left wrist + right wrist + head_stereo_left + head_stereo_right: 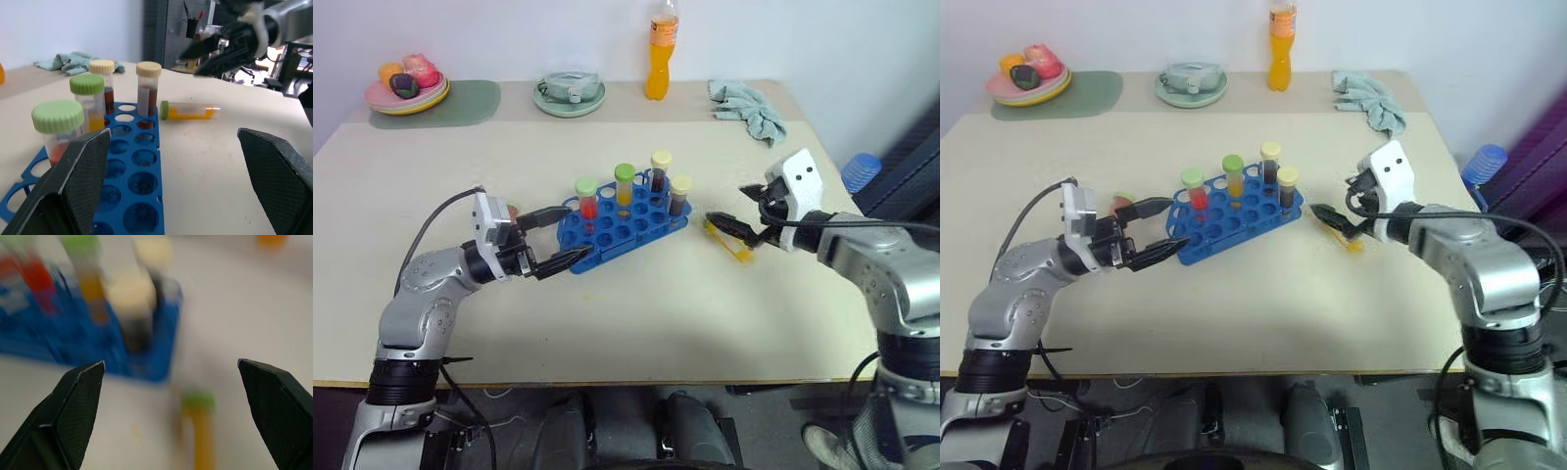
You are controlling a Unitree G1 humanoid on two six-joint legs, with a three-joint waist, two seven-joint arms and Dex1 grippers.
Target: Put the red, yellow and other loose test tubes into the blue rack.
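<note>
From my seat, the yellow test tube (188,110) is lying flat on the table (636,304) just right of the blue rack (622,227), green cap toward the rack, long axis running away from it. Right gripper (736,227) hangs over it, jaws wide, empty. Left gripper (558,238) is wide too, at the rack's left end.

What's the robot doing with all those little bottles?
It is sorting test tubes into a blue rack on the table. Four capped tubes already stand in it. One yellow tube with a green cap lies loose on the table beside the rack. The right hand hangs open just over that tube, not holding it. The left hand is open too, its fingers around the rack's near end.
</note>
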